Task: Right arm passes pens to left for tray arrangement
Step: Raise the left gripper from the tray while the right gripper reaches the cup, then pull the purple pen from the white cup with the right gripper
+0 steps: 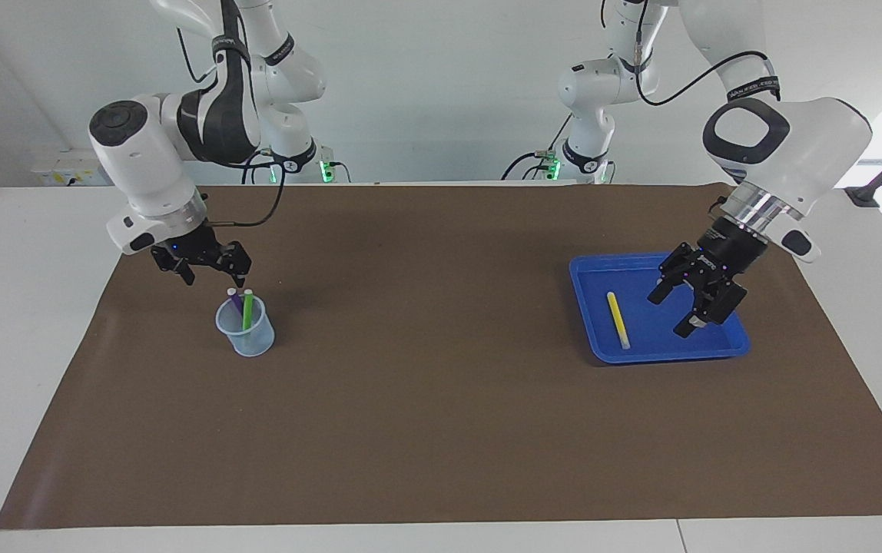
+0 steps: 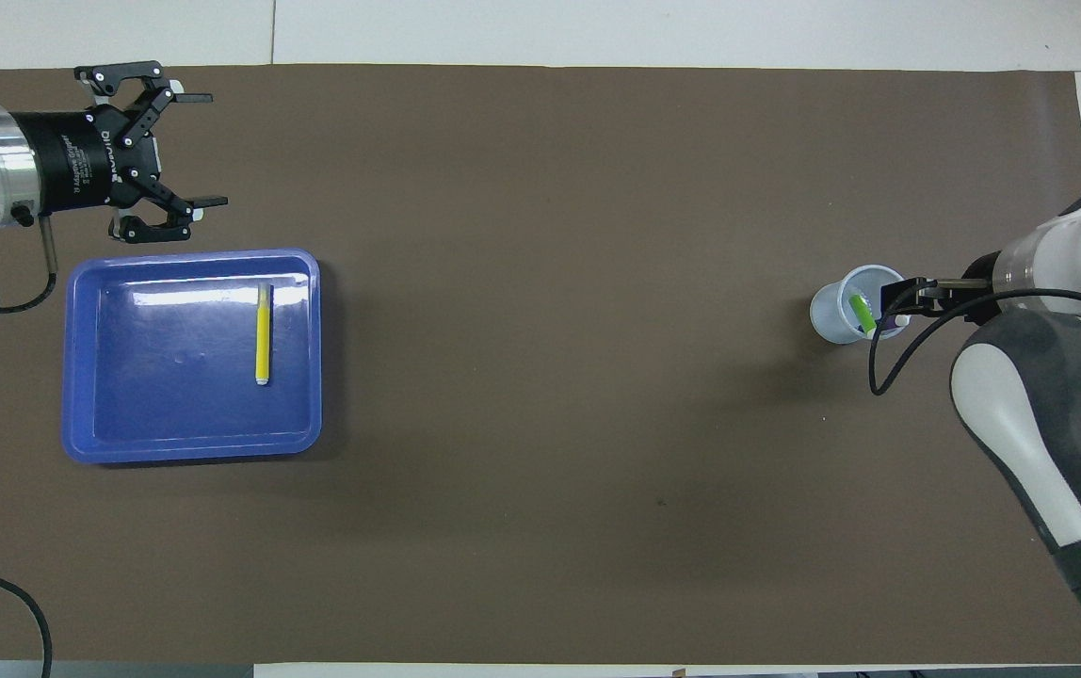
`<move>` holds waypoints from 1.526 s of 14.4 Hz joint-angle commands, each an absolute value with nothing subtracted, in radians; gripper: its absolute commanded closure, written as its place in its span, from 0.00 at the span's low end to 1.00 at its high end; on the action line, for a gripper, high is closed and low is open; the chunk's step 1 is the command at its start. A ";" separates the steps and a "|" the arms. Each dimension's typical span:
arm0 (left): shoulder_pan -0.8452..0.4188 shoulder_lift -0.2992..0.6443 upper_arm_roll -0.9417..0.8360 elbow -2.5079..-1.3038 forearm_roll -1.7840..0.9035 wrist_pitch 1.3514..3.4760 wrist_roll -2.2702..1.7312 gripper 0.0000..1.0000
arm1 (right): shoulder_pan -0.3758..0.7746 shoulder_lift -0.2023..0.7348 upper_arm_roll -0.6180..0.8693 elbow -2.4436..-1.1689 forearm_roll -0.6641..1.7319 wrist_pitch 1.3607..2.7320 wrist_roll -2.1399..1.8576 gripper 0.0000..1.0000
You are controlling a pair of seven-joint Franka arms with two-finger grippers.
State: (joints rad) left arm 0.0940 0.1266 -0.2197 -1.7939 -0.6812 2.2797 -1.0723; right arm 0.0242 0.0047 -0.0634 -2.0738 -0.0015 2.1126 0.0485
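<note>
A yellow pen [image 1: 618, 319] [image 2: 263, 334] lies in the blue tray [image 1: 668, 355] [image 2: 192, 450] toward the left arm's end of the table. A green pen [image 1: 247, 307] [image 2: 862, 314] and a purple pen [image 1: 235, 301] [image 2: 891, 325] stand in a small pale-blue cup [image 1: 245, 338] [image 2: 830, 315] toward the right arm's end. My right gripper [image 1: 214, 278] [image 2: 903, 301] is open just above the tops of the two pens, with one finger close to the purple pen's tip. My left gripper [image 1: 669, 315] [image 2: 211, 149] is open and empty, raised over the mat beside the tray.
A brown mat [image 1: 441, 422] [image 2: 540, 424] covers most of the white table. The cup and the tray are the only things standing on it, with a wide stretch of bare mat between them.
</note>
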 commanded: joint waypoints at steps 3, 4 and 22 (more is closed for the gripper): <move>0.058 0.074 -0.209 -1.876 -0.689 2.283 -1.094 0.00 | 0.028 -0.017 -0.061 -2.128 -0.026 2.154 0.026 0.58; 0.058 0.072 -0.209 -1.890 -0.689 2.284 -1.097 0.00 | 0.028 -0.017 -0.061 -2.134 -0.026 2.170 0.023 0.62; 0.057 0.066 -0.247 -1.839 -0.718 2.166 -1.205 0.00 | 0.028 -0.091 0.005 -1.858 0.065 1.826 0.041 1.00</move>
State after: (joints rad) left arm 0.0616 0.0818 -0.2342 -1.8546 -0.6887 2.2156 -1.1487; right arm 0.0330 -0.0924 -0.0132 -1.9144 0.0130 1.8899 0.0430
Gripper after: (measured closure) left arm 0.000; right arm 0.828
